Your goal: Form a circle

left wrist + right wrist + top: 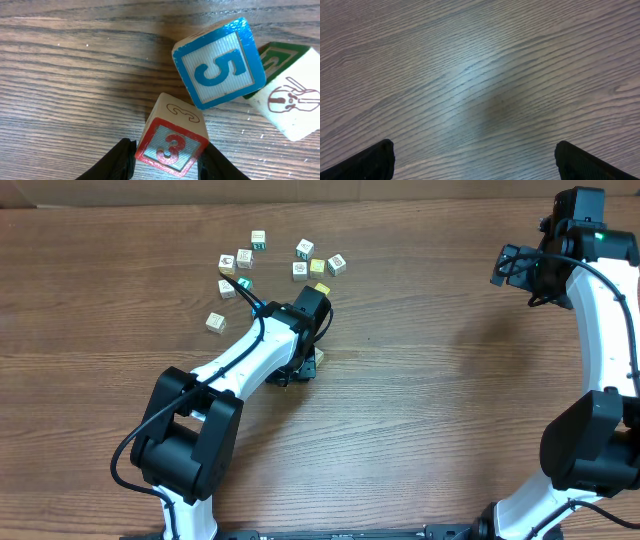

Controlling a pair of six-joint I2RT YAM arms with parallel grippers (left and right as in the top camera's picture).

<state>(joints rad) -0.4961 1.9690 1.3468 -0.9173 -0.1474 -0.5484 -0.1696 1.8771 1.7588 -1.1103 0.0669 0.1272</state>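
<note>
Red cube (171,145) sits gripped between the left jaws.

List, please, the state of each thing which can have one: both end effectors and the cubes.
left end effector: closed on the red 3 cube
red 3 cube: gripped between the fingers, tilted
blue 5 cube: free, on the table
violin cube: free, close beside the blue 5 cube
right end effector: open, empty
other cubes: loose, scattered, no ring
</note>
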